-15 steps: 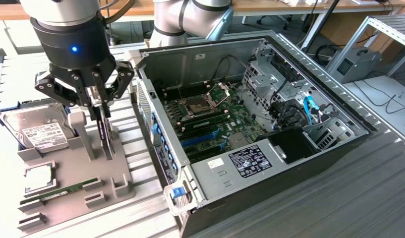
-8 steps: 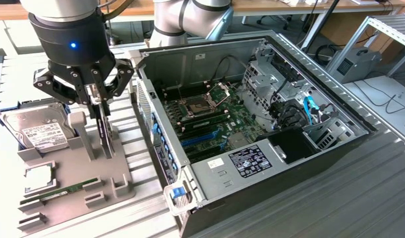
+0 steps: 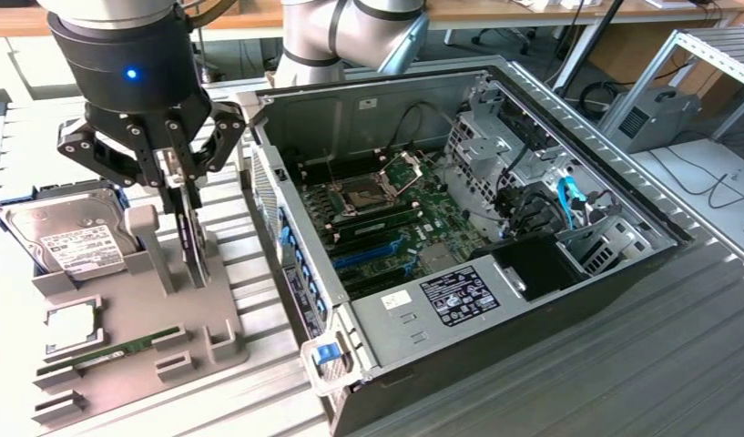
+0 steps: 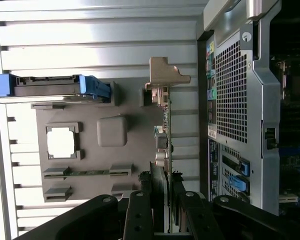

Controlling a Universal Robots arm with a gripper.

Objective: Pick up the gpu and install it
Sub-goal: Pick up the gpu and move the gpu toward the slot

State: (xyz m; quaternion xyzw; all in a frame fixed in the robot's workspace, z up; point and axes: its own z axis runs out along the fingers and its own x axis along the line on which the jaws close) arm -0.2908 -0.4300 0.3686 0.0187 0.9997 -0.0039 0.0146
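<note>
Nearest the camera, at the lower left of the exterior view, a green memory stick (image 3: pixel 110 349) and a square processor (image 3: pixel 72 325) are being cradled in pockets of the grey tray (image 3: pixel 128 300). Just behind them, toward the upper left of that frame, the gpu (image 3: pixel 197 250) is being grasped by the claw (image 3: pixel 181 196). The thin black card is being held upright on its long edge at the tray, with the jaws partly closed against its two faces near the upper end. On the wrist camera the card is being seen edge-on, sandwiched between the dark fingers (image 4: pixel 140 215), with its silver bracket (image 4: pixel 166 74) at the end away from the claw. Whether its lower edge is being lifted clear of the tray cannot be told. Beside it, a silver hard drive (image 3: pixel 74 238) is being propped in a blue frame. Farther back, across the centre and right, the open computer case (image 3: pixel 663 228) is being shown lying on its side, with its motherboard (image 3: pixel 408 218) exposed and well apart from the card. Beyond it, the arm's grey joints (image 3: pixel 335 27) are being framed against desks.
</note>
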